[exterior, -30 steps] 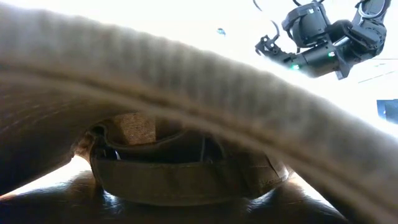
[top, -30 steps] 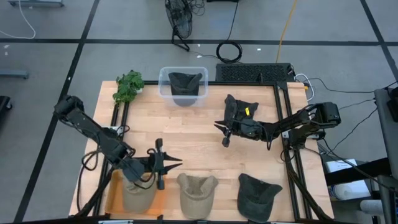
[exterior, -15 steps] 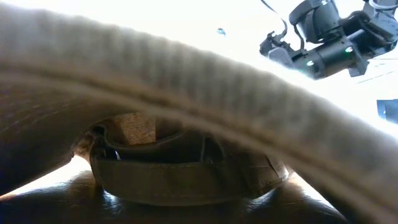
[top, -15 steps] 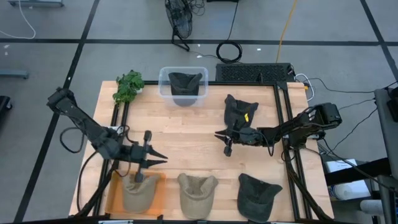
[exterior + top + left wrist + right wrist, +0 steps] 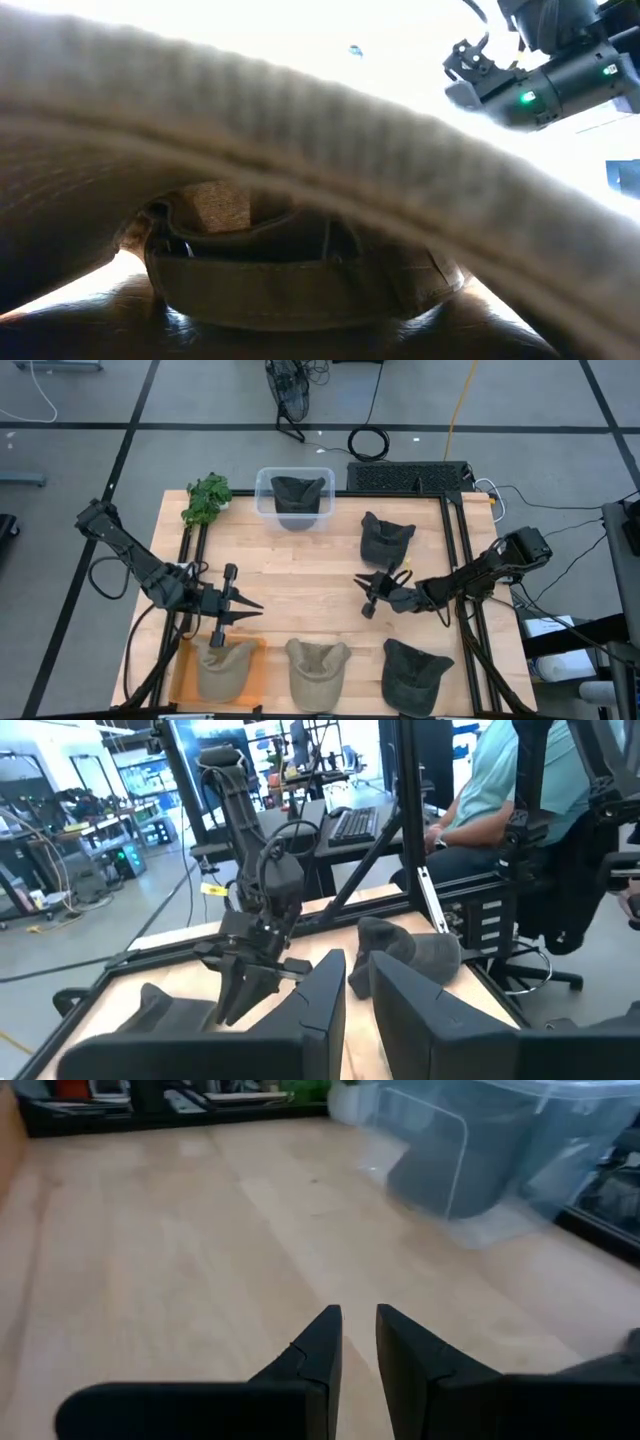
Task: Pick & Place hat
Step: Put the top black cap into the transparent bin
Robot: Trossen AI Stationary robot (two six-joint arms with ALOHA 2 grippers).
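A dark hat [image 5: 385,538] lies flat on the table right of centre. My right gripper [image 5: 368,596] hangs just near of it, shut and apart from it; it also shows in the low view [image 5: 470,70]. My left gripper [image 5: 250,605] is shut and hovers over bare wood, just beyond a tan hat [image 5: 222,668] that lies on an orange mat [image 5: 182,670]. A second tan hat [image 5: 317,672] and another dark hat [image 5: 415,674] lie along the near edge. The second tan hat [image 5: 300,200] fills most of the low view.
A clear bin [image 5: 294,497] at the far edge holds a dark hat [image 5: 450,1175]. A green plant [image 5: 207,498] stands left of it. Black frame rails [image 5: 462,550] run along the table's sides. Bare wood [image 5: 300,575] lies between the arms. A seated person [image 5: 510,780] shows beyond the table.
My right gripper has drawn back from the dark hat toward the near edge and sunk a little. The hat's near part, raised beside the fingers a second ago, now lies flat. My left gripper has moved from over the tan hat toward the left and far edges.
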